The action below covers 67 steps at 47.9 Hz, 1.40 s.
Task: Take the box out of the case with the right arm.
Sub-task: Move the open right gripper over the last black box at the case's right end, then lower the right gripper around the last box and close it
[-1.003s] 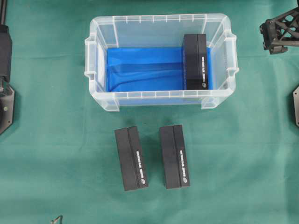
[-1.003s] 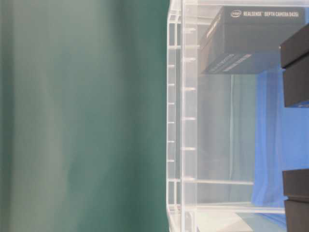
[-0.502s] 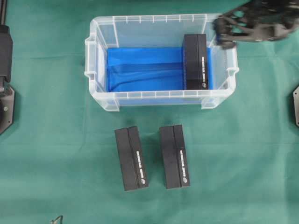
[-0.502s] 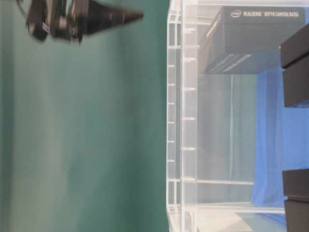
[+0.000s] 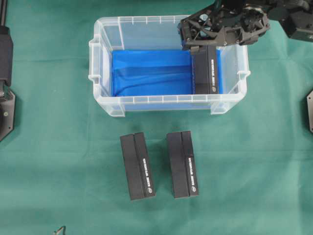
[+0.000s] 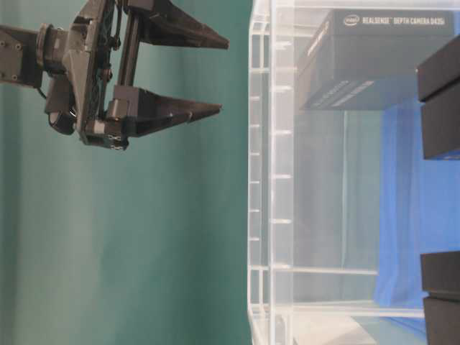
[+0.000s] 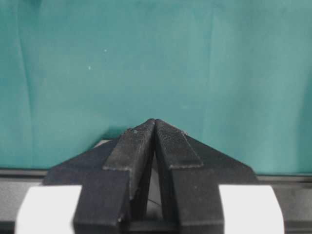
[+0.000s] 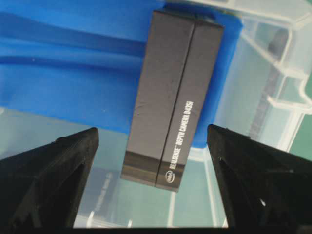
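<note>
In the overhead view, nearest the lower edge, 2 black boxes lie side by side on the green cloth (image 5: 54,147): the left black box (image 5: 137,166) and the right black box (image 5: 182,164), close together but not touching, both clear of the case (image 5: 168,100). Beyond them stands the case, a clear plastic bin with a blue lining (image 5: 151,72) on its floor. 1 box (image 5: 209,73) lies inside it, lengthwise against the right-hand end, resting on the lining. The right gripper (image 5: 188,41) hangs over the far right part of the case, above the far end of that box. Its jaws stand wide apart and hold nothing. The table-level view shows the right gripper (image 6: 215,75) with both pointed jaws spread and above the case's rim. The right wrist view shows the box (image 8: 170,97) framed between the 2 spread jaws, well below them and untouched, white lettering along 1 long face. At the left edge of the overhead view the left arm (image 5: 6,78) stands apart from the case. The left gripper (image 7: 155,127) has its jaws pressed together, with nothing between them, over bare cloth.
</note>
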Each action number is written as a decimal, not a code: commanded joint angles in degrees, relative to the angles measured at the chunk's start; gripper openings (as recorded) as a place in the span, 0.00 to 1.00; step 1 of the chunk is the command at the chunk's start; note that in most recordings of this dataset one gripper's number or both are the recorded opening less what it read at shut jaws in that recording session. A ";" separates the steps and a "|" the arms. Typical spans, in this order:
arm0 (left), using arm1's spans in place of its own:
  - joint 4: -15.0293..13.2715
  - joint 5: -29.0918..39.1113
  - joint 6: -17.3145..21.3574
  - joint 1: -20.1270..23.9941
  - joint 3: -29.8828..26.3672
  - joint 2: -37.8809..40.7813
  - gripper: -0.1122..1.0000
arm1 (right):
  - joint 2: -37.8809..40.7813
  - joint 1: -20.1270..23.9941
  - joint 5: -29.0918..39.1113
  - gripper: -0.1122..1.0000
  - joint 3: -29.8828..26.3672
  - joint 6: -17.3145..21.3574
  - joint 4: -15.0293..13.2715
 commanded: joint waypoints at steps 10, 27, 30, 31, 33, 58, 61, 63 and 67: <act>0.18 -0.26 0.09 -0.18 -1.32 -0.18 0.10 | -0.70 0.26 -0.09 0.89 -1.23 0.62 0.18; 0.09 -0.26 0.09 -0.18 -1.32 -0.18 0.10 | -0.70 0.35 -0.09 0.89 -0.79 0.70 0.18; 0.18 -0.18 0.09 -0.18 -1.32 -0.18 0.10 | -0.70 0.44 -0.09 0.89 -0.70 0.70 0.18; 0.09 -0.26 0.09 -0.18 -1.32 -0.18 0.10 | -0.70 0.53 -0.09 0.89 -0.70 0.70 0.18; 0.18 -0.26 0.09 -0.18 -1.32 -0.18 0.10 | -0.70 0.62 0.00 0.89 -0.70 0.70 0.18; 0.18 -0.18 0.09 -0.18 -1.32 -0.18 0.10 | -0.70 1.32 0.00 0.89 -0.09 1.93 0.00; 0.09 -0.26 0.00 -0.18 -1.32 -0.09 0.10 | -0.70 1.32 -0.09 0.89 -0.09 1.93 0.09; 0.09 -0.26 0.00 -0.18 -1.32 -0.09 0.10 | -0.70 1.32 -0.09 0.89 -0.09 2.02 0.00; 0.09 -0.26 0.00 -0.18 -1.32 -0.18 0.10 | -0.62 1.41 -0.09 0.89 -0.09 2.46 0.00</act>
